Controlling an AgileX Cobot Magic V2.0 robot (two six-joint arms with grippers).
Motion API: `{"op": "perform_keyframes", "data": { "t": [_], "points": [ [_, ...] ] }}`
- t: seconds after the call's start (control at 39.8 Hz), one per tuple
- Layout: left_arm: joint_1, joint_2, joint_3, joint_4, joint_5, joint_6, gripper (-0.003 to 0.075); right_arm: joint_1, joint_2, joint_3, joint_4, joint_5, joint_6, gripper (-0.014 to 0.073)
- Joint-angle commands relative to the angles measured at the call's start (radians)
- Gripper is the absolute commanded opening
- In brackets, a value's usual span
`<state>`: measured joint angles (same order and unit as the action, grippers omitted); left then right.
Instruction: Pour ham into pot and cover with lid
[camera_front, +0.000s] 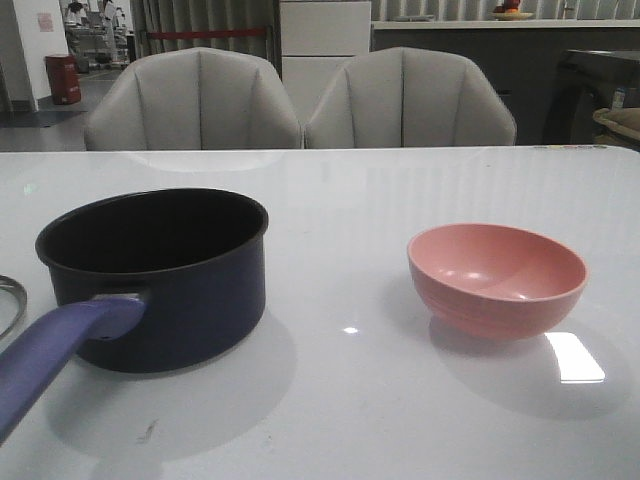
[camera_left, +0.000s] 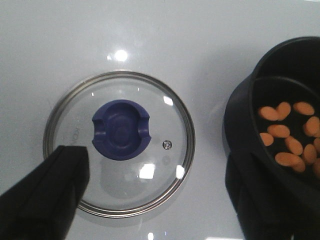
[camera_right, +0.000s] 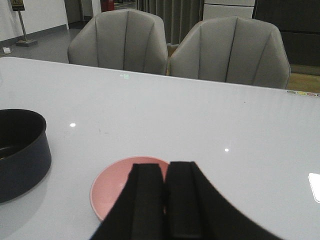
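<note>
Ham (camera_left: 287, 134) lies inside the pot (camera_front: 160, 275), seen in the left wrist view as a scatter of orange oval pieces on the black floor; more pieces than two or three are visible. Pouring therefore appears complete, and the covering step remains.

Pot stands on the counter (camera_front: 400, 200) toward the left, upright, its lighter handle (camera_front: 60, 350) pointing toward the robot, which leaves the rim unobstructed from above. Pink bowl (camera_front: 497, 278) sits upright and well apart to the right, apparently empty, consistent with having been set aside clear of the pot.

Lid (camera_left: 119, 142) rests flat on the counter just beside the pot, knob (camera_left: 121, 130) upward, not touching it. That orientation presents the knob for a grasp from above.

Left gripper (camera_left: 165, 200) hovers over the lid with jaws spread wide, nothing between them; one finger (camera_left: 50, 195) overlaps the lid's rim in view, the other sits near the pot wall. Judgement: it is not centred on the knob and needs to shift toward it before descending.

Right gripper (camera_right: 166, 210) hangs short of the near edge of the bowl, jaws pressed together and holding nothing, apparently parked out of the left arm's way.

Risk: the lid's steel rim could knock the pot during lifting.
</note>
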<state>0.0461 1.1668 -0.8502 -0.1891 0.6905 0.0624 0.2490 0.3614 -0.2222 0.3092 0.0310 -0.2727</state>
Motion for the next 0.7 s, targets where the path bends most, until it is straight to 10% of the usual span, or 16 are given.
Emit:
{"op": "perform_keyframes", "data": {
  "t": [0.0, 0.68],
  "points": [
    [0.004, 0.113, -0.116, -0.006, 0.045, -0.010, 0.0610, 0.002, 0.005, -0.025, 0.002, -0.067, -0.008, 0.0138],
    [0.004, 0.519, -0.421, 0.098, 0.263, -0.062, 0.0610, 0.002, 0.005, -0.025, 0.002, -0.068, -0.008, 0.0138]
  ]
}}
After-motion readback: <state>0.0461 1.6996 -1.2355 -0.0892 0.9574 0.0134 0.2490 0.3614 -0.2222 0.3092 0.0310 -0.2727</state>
